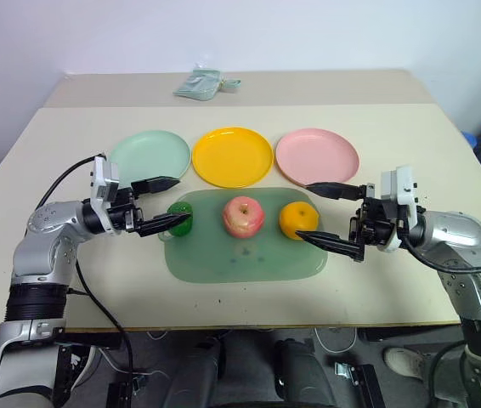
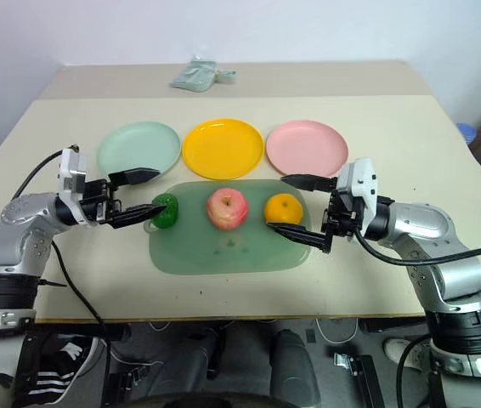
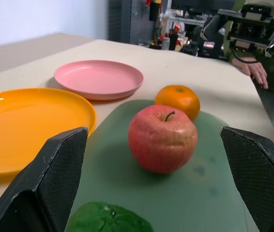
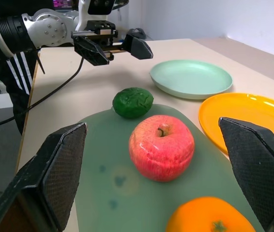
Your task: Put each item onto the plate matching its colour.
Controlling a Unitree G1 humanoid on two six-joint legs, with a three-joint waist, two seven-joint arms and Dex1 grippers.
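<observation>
Left eye view: both arms level, pointing inward over mat (image 1: 249, 263); jaws spread, empty.

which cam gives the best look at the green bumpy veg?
Right wrist view: the green bumpy veg sits whole and unobstructed at the mat's edge, its bumps visible. The left wrist view cuts it off at the frame's bottom. In both eye views it is small, with the open left claw overlapping it.
</observation>
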